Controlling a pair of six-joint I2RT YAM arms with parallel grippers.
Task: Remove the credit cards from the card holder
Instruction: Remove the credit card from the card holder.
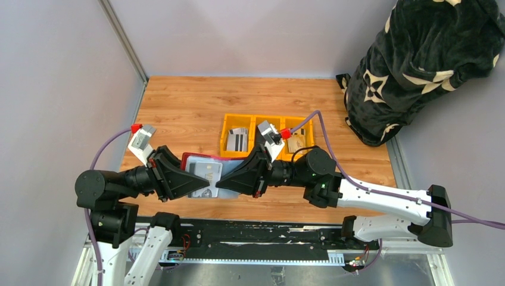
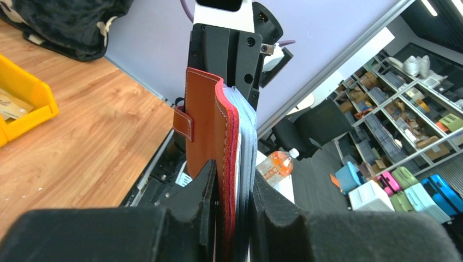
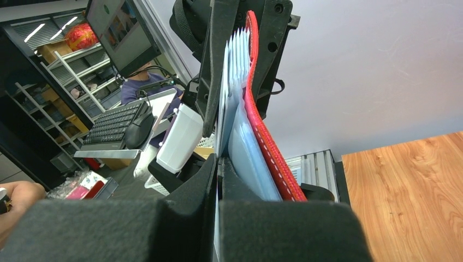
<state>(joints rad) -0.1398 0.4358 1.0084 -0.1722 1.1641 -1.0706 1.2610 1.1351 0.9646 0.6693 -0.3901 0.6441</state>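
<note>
Top external view: both arms met over the near middle of the table, with the card holder held up between them.
Table: wooden, carrying a yellow bin of three parts behind the arms, with cards lying in its compartments.
Bin contents: white cards with black stripes in the left part, a tan one in the right part.
Card holder: lifted off the table, open, its red cover on one side and pale blue sleeves fanned beside it.
Left gripper: clenched on the cover and sleeves from one edge.
Right gripper: closed on a thin pale layer among the sleeves at the opposite edge; whether that was a card or only a sleeve could not be told.
Step in hand: likely pinching out the next card while the other arm steadied the holder.
Next move: would be to open the right gripper, with the left opening soon after.
</note>
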